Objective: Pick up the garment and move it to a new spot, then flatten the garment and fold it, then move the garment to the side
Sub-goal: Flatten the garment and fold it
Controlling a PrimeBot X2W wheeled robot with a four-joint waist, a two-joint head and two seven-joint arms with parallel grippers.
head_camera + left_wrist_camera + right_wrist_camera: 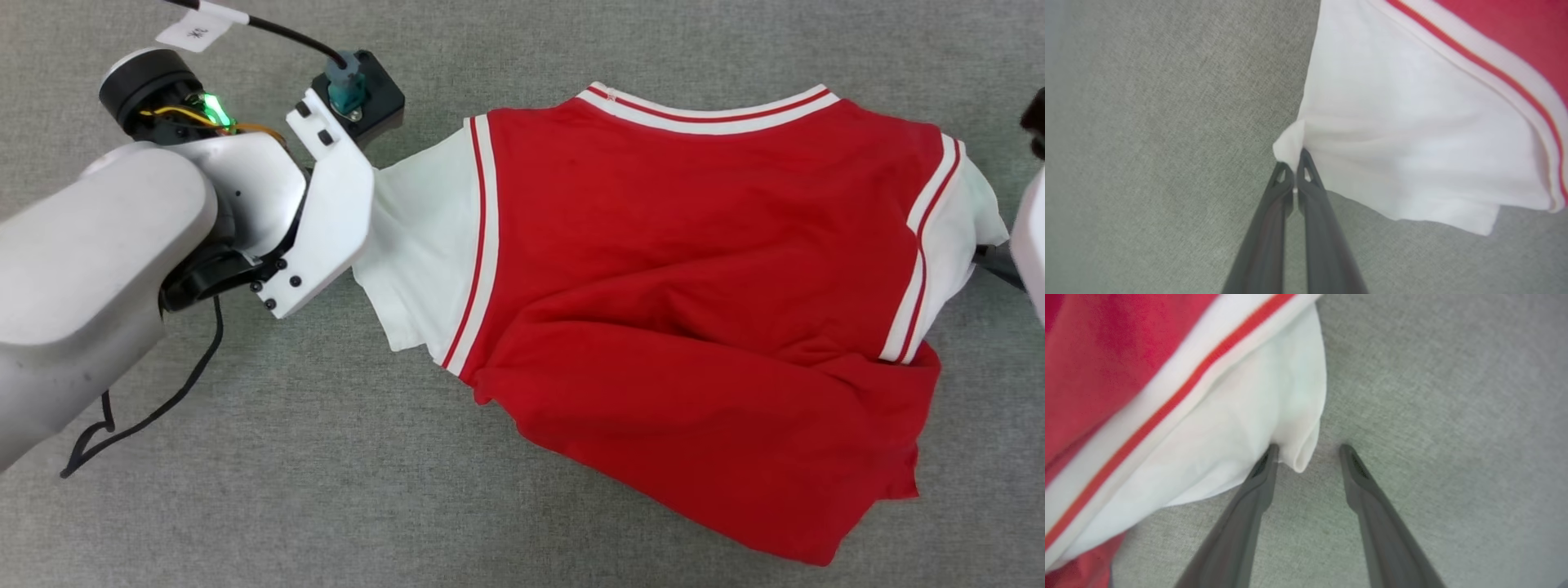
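Red garment [694,269]: my left gripper [1294,165] pinches one white sleeve [1404,122]; my right gripper [1309,451], open astride the other sleeve [1249,416], should bite deeper.

Head view overhead; wrist views close, at opposite sides of garment [694,269].
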